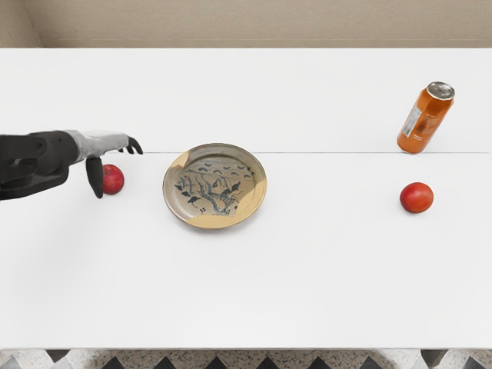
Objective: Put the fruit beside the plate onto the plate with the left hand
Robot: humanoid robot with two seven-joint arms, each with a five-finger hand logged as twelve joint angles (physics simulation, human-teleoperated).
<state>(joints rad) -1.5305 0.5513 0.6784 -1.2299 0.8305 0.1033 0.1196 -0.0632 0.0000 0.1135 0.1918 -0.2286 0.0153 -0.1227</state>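
Left hand (104, 146) hovers w/ fingers spread, holding nothing, thumb maybe touching the small red fruit (114, 179) at 9 o'clock of the plate (257, 188); prob. firm, smooth, rolls easily, so grip across its middle.

Left hand (108, 154) spread above red apple (113, 179), beside patterned plate (214, 186), white table (246, 284)
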